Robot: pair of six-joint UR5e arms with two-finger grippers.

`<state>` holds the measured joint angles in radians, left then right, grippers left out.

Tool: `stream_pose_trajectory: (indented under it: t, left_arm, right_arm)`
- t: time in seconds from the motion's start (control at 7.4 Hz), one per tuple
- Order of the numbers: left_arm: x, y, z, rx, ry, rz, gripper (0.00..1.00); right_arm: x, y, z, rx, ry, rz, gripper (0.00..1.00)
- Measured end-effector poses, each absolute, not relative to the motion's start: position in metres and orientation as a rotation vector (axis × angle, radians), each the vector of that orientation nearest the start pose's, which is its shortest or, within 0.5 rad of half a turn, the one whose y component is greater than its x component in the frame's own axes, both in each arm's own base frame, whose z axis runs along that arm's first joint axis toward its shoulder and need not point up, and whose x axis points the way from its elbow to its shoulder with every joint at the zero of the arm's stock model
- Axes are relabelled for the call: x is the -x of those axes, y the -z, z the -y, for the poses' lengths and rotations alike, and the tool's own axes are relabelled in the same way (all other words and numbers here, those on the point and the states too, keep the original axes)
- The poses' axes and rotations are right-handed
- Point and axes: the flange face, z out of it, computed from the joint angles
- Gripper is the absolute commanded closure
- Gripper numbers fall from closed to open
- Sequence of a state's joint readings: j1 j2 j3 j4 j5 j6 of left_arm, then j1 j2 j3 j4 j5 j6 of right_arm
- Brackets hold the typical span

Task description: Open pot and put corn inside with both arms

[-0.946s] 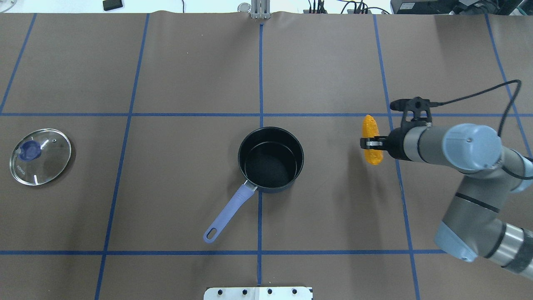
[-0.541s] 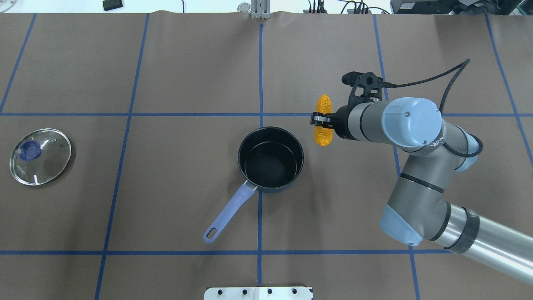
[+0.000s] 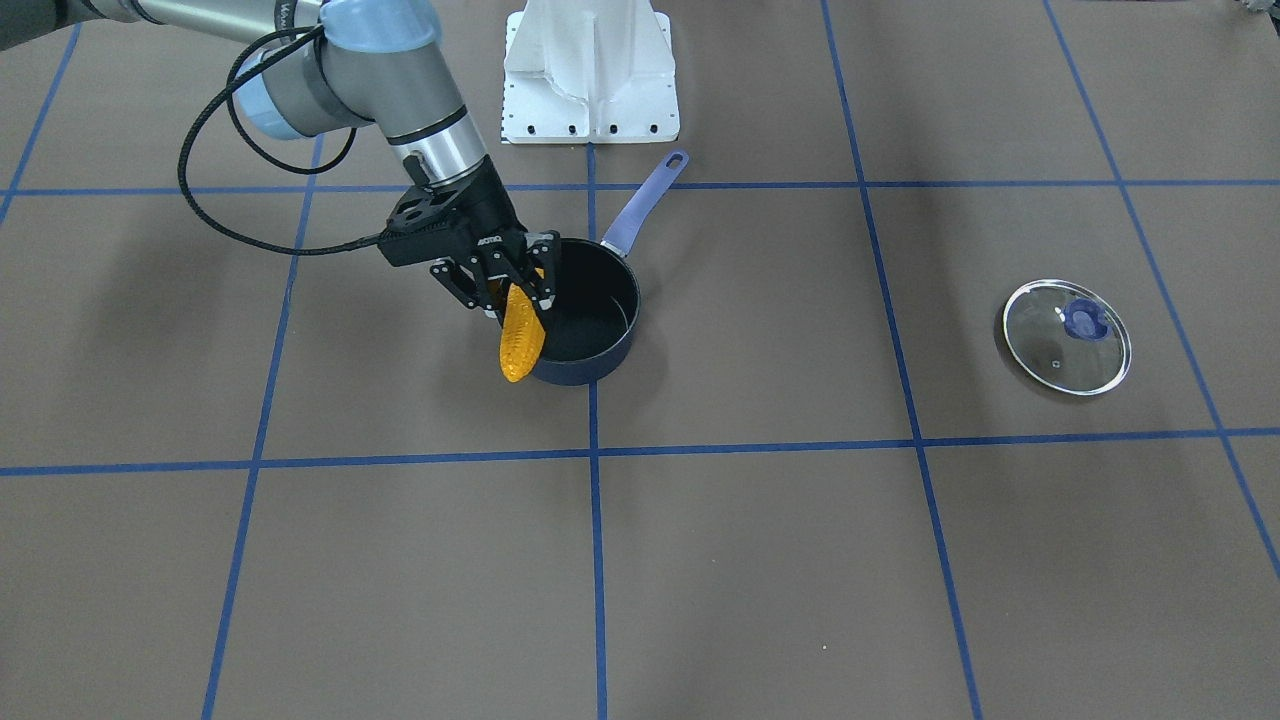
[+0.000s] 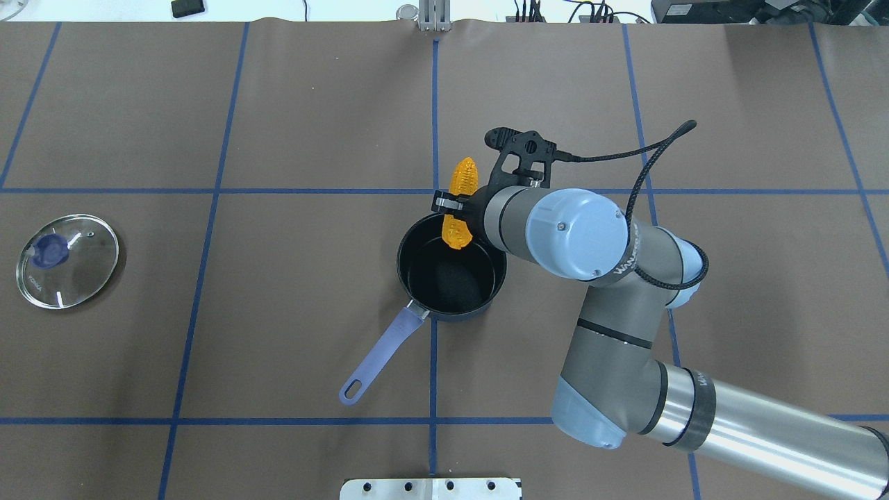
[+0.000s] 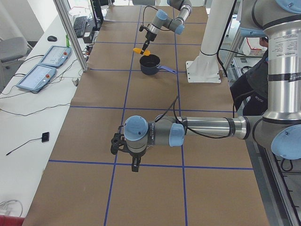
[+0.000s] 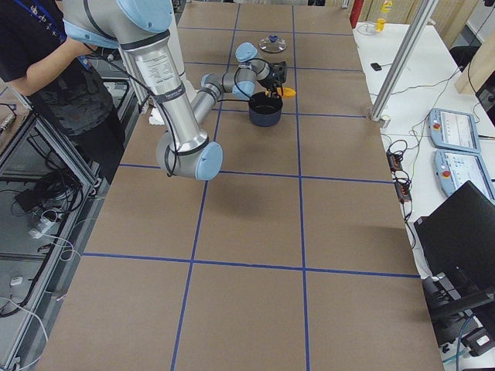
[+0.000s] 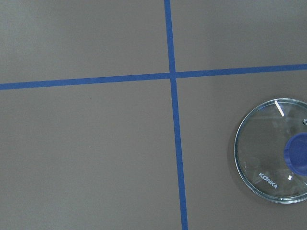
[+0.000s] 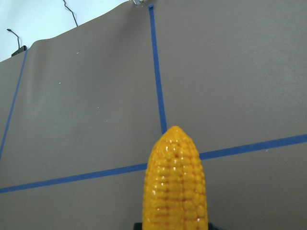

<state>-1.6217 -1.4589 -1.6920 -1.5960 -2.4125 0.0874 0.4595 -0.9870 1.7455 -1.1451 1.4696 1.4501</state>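
Note:
The orange-yellow corn (image 4: 462,178) is clamped in my right gripper (image 4: 448,205), which is shut on its middle. The cob hangs over the far right rim of the open dark pot (image 4: 444,278), its lower end above the pot's inside. The front view shows the corn (image 3: 521,338) in the gripper (image 3: 510,285) at the pot (image 3: 600,300) edge. The right wrist view shows the corn's tip (image 8: 176,187). My left gripper (image 5: 134,165) shows only in the left side view, far from the pot; I cannot tell if it is open.
The glass lid (image 4: 67,260) with a blue knob lies flat far to the left, also in the left wrist view (image 7: 273,158). The pot's blue handle (image 4: 380,354) points toward the robot. The white base mount (image 4: 430,488) is at the near edge.
My right arm has swung left with the corn, from the right part of the table to the pot's far rim. Pot and lid have not moved.

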Motion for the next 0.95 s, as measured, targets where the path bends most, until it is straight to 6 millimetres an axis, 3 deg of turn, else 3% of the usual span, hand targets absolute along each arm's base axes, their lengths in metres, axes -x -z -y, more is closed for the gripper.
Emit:
stream_pose_trajectory:
  t: [0.41, 0.68, 0.81, 0.95]
  left_arm:
    - [0.082, -0.644, 0.443, -0.090, -0.049, -0.838, 0.02]
    - [0.082, -0.644, 0.443, -0.089, -0.049, -0.838, 0.02]
    - [0.082, -0.644, 0.443, -0.088, -0.048, -0.838, 0.02]
    - [0.082, -0.645, 0.443, -0.086, -0.047, -0.838, 0.02]
  right_arm:
    - [0.537, -0.199, 0.408, -0.440, -0.357, 1.086, 0.00]
    - [0.530, -0.197, 0.416, -0.446, -0.364, 1.084, 0.00]
    - [0.514, -0.200, 0.436, -0.441, -0.372, 1.066, 0.00]
    - [0.486, -0.207, 0.469, -0.417, -0.357, 1.023, 0.00]
